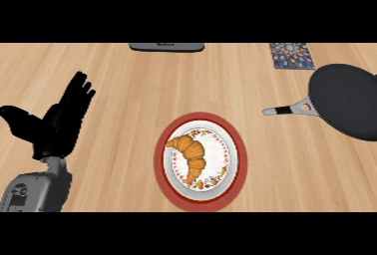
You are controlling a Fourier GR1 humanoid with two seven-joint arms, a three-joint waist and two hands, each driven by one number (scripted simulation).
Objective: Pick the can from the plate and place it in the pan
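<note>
A golden croissant [191,155] lies on a white plate with a red rim [200,204] at the middle of the wooden counter; no can shows on the plate. A dark pan [347,99] with a grey handle [288,109] sits at the right edge, and nothing is in it. My left hand [59,122] stands open at the far left, fingers straight and pointing up, well apart from the plate. My right hand does not show in this view.
A dark grey object [167,47] lies at the counter's far edge, in the middle. A patterned dark card [291,56] lies at the far right, just behind the pan.
</note>
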